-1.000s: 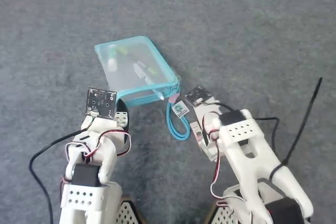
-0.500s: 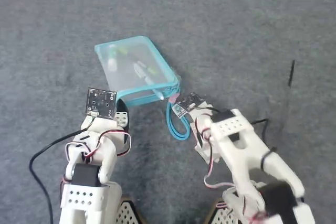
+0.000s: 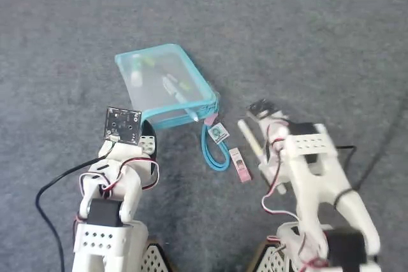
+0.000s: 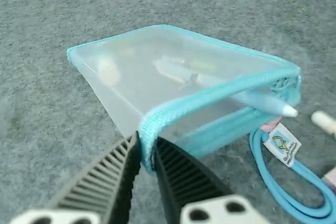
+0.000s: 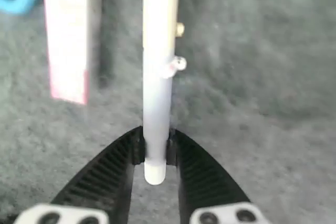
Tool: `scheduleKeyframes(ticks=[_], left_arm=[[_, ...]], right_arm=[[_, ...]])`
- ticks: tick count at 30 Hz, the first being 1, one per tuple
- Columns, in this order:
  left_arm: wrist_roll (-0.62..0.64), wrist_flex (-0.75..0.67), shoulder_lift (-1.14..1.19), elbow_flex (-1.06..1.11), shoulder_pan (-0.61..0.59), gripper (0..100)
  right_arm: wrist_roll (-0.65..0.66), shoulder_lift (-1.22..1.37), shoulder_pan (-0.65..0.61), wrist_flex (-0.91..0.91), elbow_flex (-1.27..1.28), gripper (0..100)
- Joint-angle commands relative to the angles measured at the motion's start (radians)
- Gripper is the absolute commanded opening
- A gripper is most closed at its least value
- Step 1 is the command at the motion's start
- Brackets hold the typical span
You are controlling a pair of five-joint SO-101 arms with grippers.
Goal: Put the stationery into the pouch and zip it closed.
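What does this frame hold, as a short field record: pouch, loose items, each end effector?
pouch: teal translucent pouch, mouth open, pens inside, one pen tip poking out
left end effector: shut on the pouch's zipper edge
right end effector: shut on a white pen
loose: pink eraser on the grey mat, beside the blue strap

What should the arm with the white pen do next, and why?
Probably lift the white pen and carry it toward the pouch: the right end effector is shut on its end, and the left end effector pinches the pouch's zip edge.
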Motion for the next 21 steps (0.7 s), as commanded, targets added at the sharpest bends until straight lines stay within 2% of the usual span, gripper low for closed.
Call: scheduleKeyframes(ticks=[1,9,15,17,21], left_arm=[[-0.005,0.0,-0.021,-0.035,-0.002,1],[-0.005,0.0,-0.021,-0.035,-0.002,1],[-0.005,0.0,-0.021,-0.035,-0.002,1],[-0.005,0.0,-0.021,-0.035,0.0,1],[-0.005,0.0,-0.021,-0.033,0.0,1]], right_arm=[[0.035,-0.223,0.085,0.206,-0.146,0.8],[0.031,-0.424,0.096,0.538,-0.451,0.8],[0.031,-0.427,0.084,0.575,-0.575,0.8],[0.028,-0.427,0.013,0.578,-0.611,0.8],[-0.015,-0.407,-0.236,0.582,-0.611,0.8]])
